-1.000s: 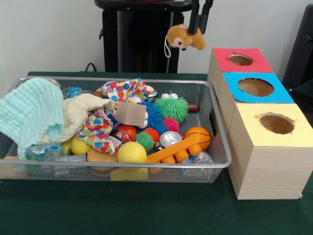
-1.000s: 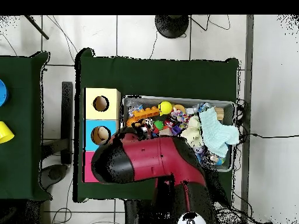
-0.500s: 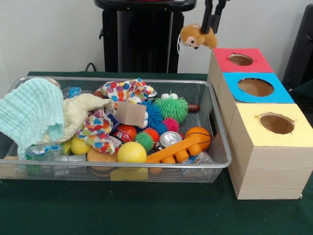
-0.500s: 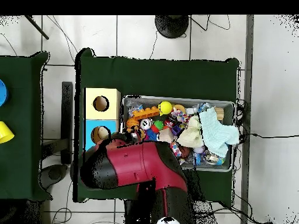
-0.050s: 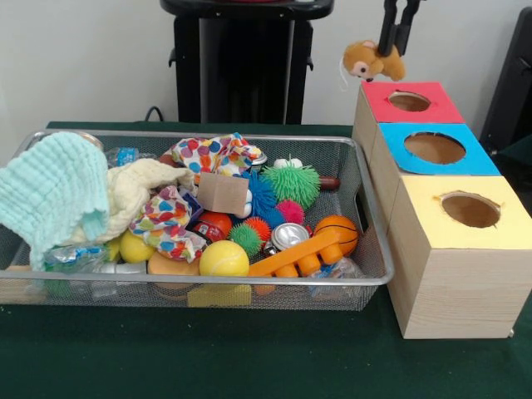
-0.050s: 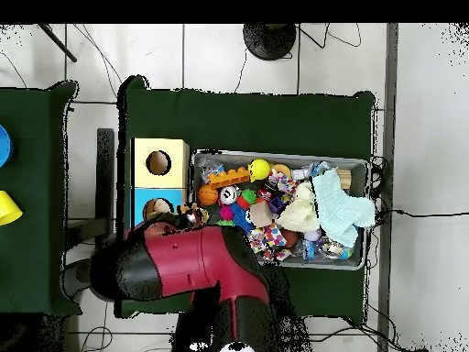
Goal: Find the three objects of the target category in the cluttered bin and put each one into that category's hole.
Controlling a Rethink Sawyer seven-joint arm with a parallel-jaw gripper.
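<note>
In the front view, the gripper (image 5: 394,48) was seen coming down from the top edge, its dark fingers clamped on a small brown plush monkey (image 5: 371,61). The monkey was held in the air, head toward the left, just above and beside the far-left corner of the red-topped box (image 5: 411,101). Behind the other two boxes, the red box was set at the far end of a row, touching the blue-topped box (image 5: 435,148), which in turn touched the yellow-topped box (image 5: 465,212); a round hole was cut in each top. The wire-mesh bin (image 5: 372,249) was placed just beside the boxes on the green table cloth (image 5: 249,357). It was filled with clutter: a mint knitted cloth (image 5: 51,193), a spotted cloth (image 5: 212,155), a green spiky ball (image 5: 292,184), a yellow ball (image 5: 224,259), a small basketball (image 5: 337,229) and an orange plastic toy (image 5: 301,254).

In the overhead view, the red and black arm (image 6: 188,266) was spread over the red box and part of the blue box (image 6: 144,203), so the gripper and the monkey could not be made out with confidence. The yellow box (image 6: 158,162) and the bin (image 6: 359,165) were left uncovered.
</note>
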